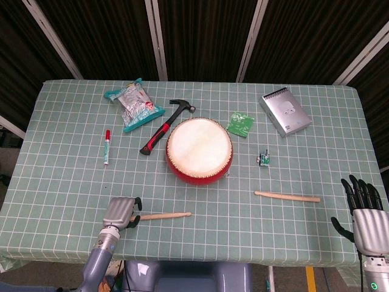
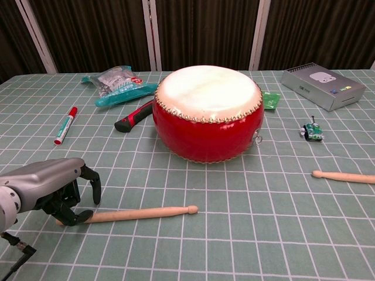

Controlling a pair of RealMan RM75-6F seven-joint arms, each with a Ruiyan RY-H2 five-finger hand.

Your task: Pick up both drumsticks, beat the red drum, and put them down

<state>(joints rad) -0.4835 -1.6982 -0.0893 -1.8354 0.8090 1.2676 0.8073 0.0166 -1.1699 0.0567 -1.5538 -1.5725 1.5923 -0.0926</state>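
Left hand at the near drumstick, right hand idle.

Head view: the red drum (image 1: pixel 199 150) sits mid-table (image 1: pixel 61 176); at its 7 o'clock the left hand (image 1: pixel 120 212) curls over the butt of one drumstick (image 1: pixel 164 215). At 4 o'clock lies the second drumstick (image 1: pixel 287 196); the right hand (image 1: pixel 363 210) hangs beyond, fingers apart, empty.
Chest view: whether the left hand (image 2: pixel 58 190) actually clamps the stick, I cannot tell.

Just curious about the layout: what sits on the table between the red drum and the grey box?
In the head view, a green packet lies between the red drum and the grey box, close beside the drum; otherwise bare cloth.
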